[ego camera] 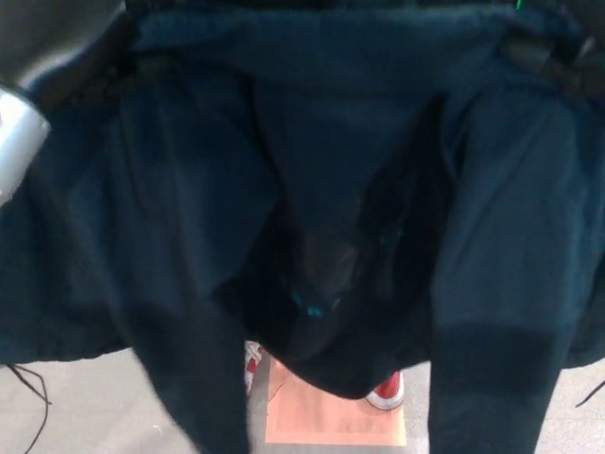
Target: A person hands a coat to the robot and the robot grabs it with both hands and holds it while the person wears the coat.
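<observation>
A dark navy coat (312, 142) hangs spread across almost the whole head view, its outer side facing me and its sleeves drooping at both sides. My left arm (21, 142) comes in at the upper left as a silver forearm, and the hand itself is lost in dark blur against the coat's corner. At the upper right my right hand (553, 59) has its black fingers closed over the coat's top edge. Below the hem show the person's red shoes (388, 392), standing close behind the coat.
A pale orange mat (331, 421) lies on the grey floor (76, 416) under the person's feet. Thin dark cords (33, 392) trail on the floor at the lower left.
</observation>
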